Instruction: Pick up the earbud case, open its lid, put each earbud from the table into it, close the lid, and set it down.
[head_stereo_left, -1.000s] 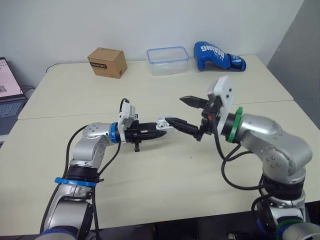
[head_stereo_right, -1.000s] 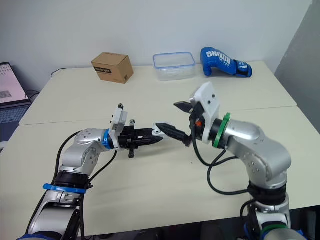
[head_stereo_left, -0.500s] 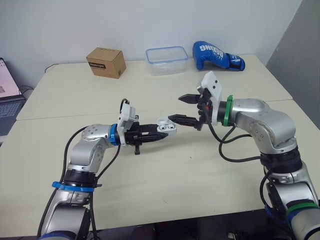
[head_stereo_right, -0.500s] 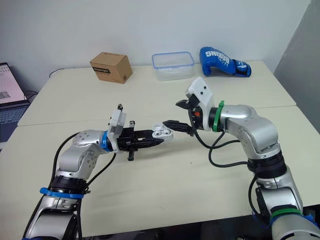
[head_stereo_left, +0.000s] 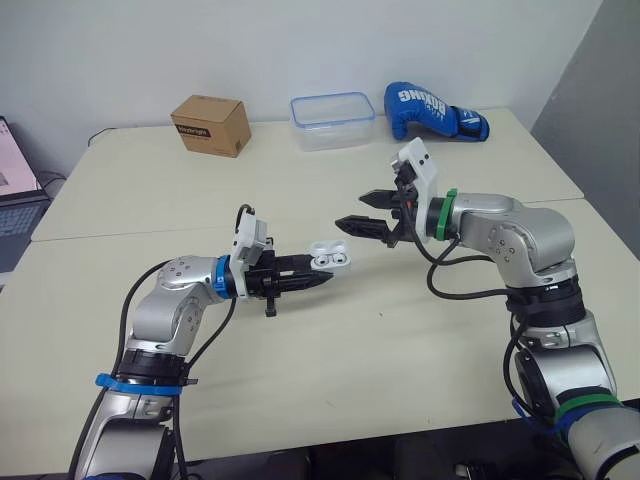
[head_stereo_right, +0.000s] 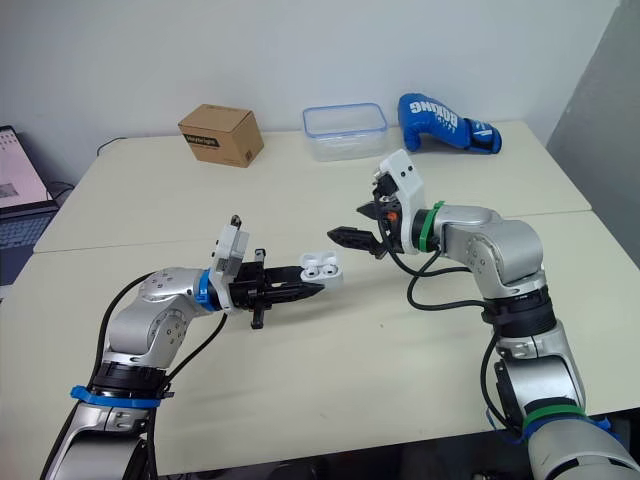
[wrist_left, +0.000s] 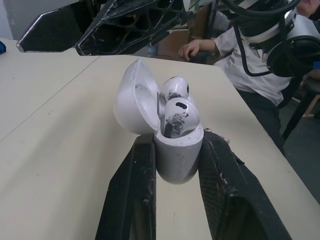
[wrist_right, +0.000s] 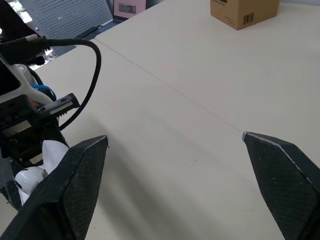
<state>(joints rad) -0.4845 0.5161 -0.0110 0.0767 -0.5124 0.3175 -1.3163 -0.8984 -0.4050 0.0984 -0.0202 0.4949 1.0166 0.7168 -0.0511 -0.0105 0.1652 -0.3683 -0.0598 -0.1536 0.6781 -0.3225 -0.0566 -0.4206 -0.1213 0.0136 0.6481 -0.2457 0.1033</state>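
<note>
Left gripper (head_stereo_left: 318, 278) pinches earbud case (head_stereo_left: 330, 259) above table (head_stereo_left: 350, 360), lid (wrist_left: 131, 100) open, both earbuds (wrist_left: 177, 112) seated inside. Right gripper (head_stereo_left: 352, 209) spread, empty, near case, apart. Risk: sideways push on lid twists case from pinch; proud earbud blocks closure. Boxing glove (head_stereo_left: 432, 103) reads "BOXING"; cardboard box (head_stereo_left: 211, 124) print illegible.

This is looking like a robotics lab in an office-type room: pale beige worktops (head_stereo_left: 330, 380) are standing edge to edge against a plain white wall (head_stereo_left: 300, 40), with an open laptop (head_stereo_left: 15, 190) sitting at the robot's far left. Odd test props are lying along the back, a cardboard box (head_stereo_left: 210, 125), a clear plastic container (head_stereo_left: 333, 121) and a blue boxing glove (head_stereo_left: 435, 111). A person in a white shirt (wrist_left: 250, 70) is sitting at the worktop's edge.
</note>
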